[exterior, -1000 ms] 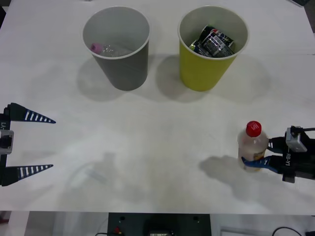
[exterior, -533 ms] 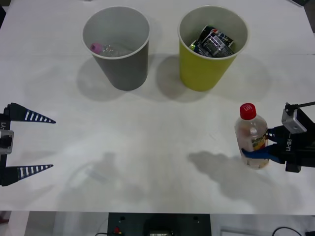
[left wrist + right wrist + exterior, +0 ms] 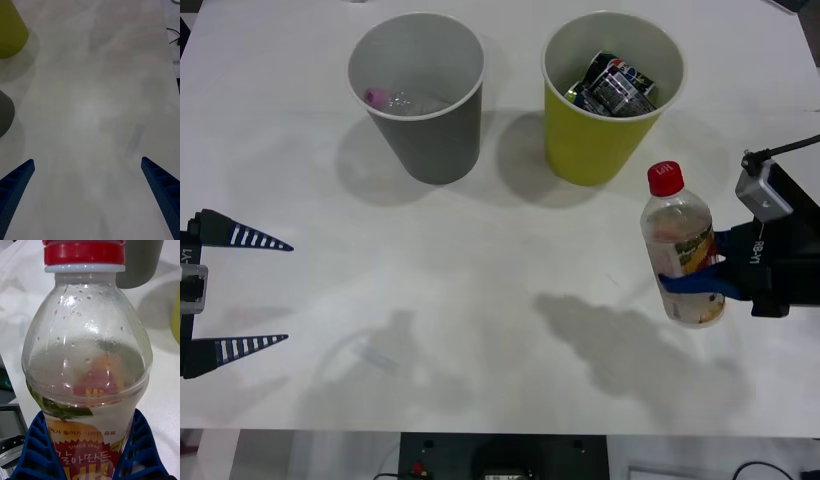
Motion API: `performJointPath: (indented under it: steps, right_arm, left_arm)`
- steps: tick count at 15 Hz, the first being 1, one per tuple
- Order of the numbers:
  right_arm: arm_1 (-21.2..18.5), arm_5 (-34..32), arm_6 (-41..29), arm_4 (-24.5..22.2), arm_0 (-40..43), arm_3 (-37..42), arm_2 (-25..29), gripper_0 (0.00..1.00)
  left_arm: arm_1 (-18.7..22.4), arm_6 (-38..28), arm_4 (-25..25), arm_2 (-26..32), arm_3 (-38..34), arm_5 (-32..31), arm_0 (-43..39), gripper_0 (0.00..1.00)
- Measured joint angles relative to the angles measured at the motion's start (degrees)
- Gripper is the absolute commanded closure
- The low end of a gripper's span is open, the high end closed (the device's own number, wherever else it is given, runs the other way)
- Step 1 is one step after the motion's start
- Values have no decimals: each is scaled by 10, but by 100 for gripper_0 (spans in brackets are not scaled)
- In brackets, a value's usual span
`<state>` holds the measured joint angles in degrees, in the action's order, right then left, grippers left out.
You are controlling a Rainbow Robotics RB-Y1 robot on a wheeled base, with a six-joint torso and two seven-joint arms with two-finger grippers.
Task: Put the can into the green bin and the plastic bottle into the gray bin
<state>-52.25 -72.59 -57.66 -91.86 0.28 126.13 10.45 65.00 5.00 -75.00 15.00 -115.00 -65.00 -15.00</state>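
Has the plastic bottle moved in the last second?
Yes. The right gripper has lifted the plastic bottle off the table and carried it up and toward the green bin.

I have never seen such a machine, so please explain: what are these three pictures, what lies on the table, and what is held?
It is a two-armed robot at a white table. One camera looks down from above the arms; two others sit on the wrists. The right gripper, with blue ribbed fingers, holds the plastic bottle with its red cap above the table. The left gripper waits open at the left edge. At the far side stand the gray bin, with a clear pink-capped bottle inside, and the green bin, holding crushed cans.
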Motion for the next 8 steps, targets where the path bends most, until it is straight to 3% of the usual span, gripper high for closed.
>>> performJointPath:
  steps: [5,8]
  right_arm:
    - [-57,0,-133,-1,-105,15,-52,100]
    - [-89,0,-162,-8,-176,13,-96,100]
  left_arm:
    - [0,0,0,0,0,0,0,2]
    - [0,0,0,0,0,0,0,2]
